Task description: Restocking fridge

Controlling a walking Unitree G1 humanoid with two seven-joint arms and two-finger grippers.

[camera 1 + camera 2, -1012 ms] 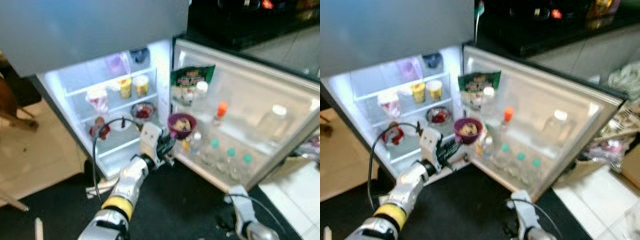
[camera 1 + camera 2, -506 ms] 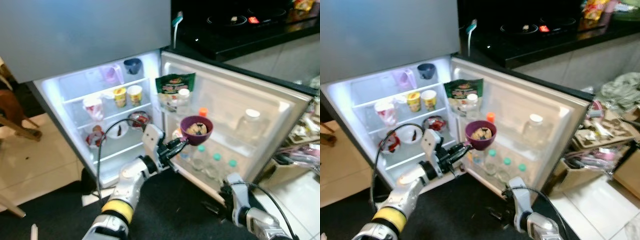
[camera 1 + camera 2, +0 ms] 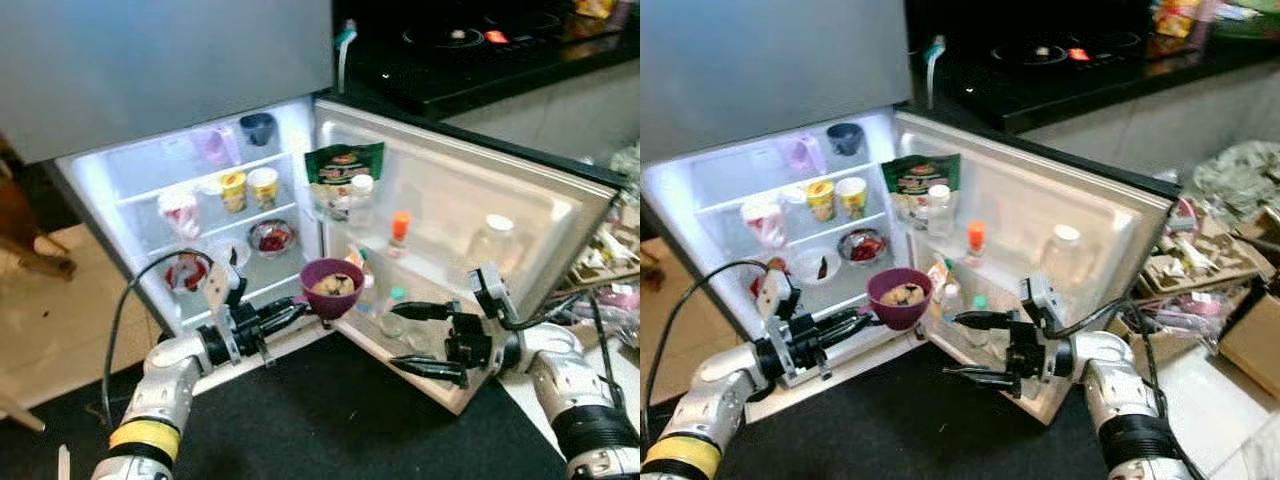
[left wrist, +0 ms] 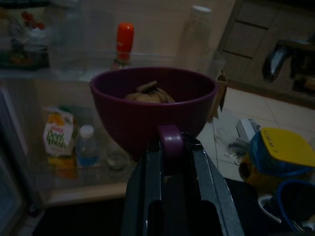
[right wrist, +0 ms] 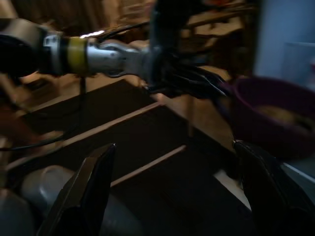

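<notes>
Holding a purple ceramic bowl of food (image 3: 332, 287) by its handle, left gripper (image 3: 285, 316) sits before the lit open white fridge (image 3: 210, 215). Right gripper (image 3: 425, 340), fingers spread wide, hovers by the door shelf (image 3: 440, 270). Black floor mat (image 3: 330, 420) below, dark countertop (image 3: 480, 50) behind.

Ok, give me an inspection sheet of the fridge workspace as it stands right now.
Surface: lit fridge shelves, stocked with cups and bowls; dark floor mat below.
Job's things: purple bowl with food, held at the fridge opening; bottles in the open door racks.
Clutter: piled items on the tiled floor at right.
Grippers: left gripper shut on the bowl's handle; right gripper open, facing the bowl.
Cables: black cable looping off the left arm.
Surroundings: dark counter behind the door.
</notes>
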